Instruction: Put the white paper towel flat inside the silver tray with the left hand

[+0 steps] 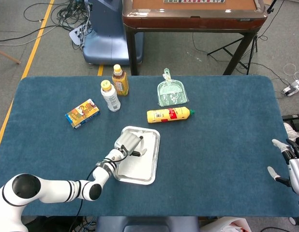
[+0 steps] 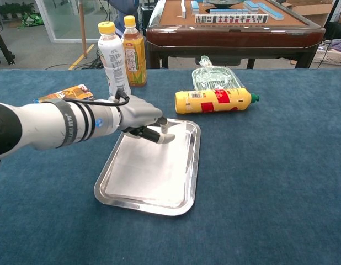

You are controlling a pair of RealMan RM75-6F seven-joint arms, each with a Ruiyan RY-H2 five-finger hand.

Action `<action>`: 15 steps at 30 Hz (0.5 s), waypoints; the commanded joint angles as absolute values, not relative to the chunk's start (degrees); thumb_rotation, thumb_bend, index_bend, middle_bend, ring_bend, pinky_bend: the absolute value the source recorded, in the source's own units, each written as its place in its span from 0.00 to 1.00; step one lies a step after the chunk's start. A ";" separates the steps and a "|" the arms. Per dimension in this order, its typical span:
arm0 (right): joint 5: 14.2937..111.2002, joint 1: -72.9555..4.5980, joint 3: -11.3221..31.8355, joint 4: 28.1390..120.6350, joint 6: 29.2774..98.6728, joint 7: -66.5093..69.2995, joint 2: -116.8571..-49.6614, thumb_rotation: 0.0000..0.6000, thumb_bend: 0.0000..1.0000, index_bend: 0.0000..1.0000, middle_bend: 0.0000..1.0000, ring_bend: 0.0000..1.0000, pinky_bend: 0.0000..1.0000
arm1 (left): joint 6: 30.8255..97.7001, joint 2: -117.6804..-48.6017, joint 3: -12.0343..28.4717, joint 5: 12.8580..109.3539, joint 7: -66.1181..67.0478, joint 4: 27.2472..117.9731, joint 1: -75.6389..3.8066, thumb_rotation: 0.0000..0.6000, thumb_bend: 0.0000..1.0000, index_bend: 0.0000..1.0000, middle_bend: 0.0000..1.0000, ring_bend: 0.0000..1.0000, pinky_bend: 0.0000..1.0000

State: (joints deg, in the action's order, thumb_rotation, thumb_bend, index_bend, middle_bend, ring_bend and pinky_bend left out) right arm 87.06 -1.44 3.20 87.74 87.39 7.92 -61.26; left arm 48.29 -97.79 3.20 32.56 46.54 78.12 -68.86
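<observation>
The silver tray (image 1: 157, 145) (image 2: 196, 164) lies on the blue table a little left of centre. A pale matte sheet, the white paper towel (image 1: 138, 165) (image 2: 151, 171), covers its floor and looks flat. My left hand (image 1: 128, 143) (image 2: 138, 117) hovers over the tray's far left corner. Its fingers are loosely bent and nothing shows between them. Whether a fingertip touches the towel's edge is unclear. My right hand (image 1: 289, 164) stays at the table's right edge, fingers apart and holding nothing.
Beyond the tray lie a yellow bottle (image 1: 169, 114) (image 2: 214, 100) on its side and a clear green dustpan (image 1: 171, 92). A white bottle (image 1: 110, 95), a tea bottle (image 1: 120, 80) and a snack box (image 1: 82, 113) stand to the far left. A wooden table (image 1: 193, 12) is behind.
</observation>
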 commanded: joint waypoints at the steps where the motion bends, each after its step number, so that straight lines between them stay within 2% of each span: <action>1: 86.95 -1.31 3.17 87.69 87.48 8.00 -61.24 1.00 0.26 0.18 0.26 0.10 0.18 | 48.57 -97.98 2.97 32.12 47.21 78.00 -68.98 0.00 0.32 0.23 1.00 0.84 0.72; 15: 86.87 -1.23 3.27 87.30 87.55 8.41 -61.29 1.00 0.26 0.18 0.26 0.10 0.18 | 48.93 -99.05 3.60 31.76 47.73 78.78 -69.45 0.00 0.32 0.23 1.00 0.84 0.72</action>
State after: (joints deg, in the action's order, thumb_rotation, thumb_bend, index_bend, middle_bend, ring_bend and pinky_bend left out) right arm 86.87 -1.23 3.27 87.30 87.55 8.40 -61.29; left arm 48.86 -98.98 3.52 31.68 47.80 78.81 -69.46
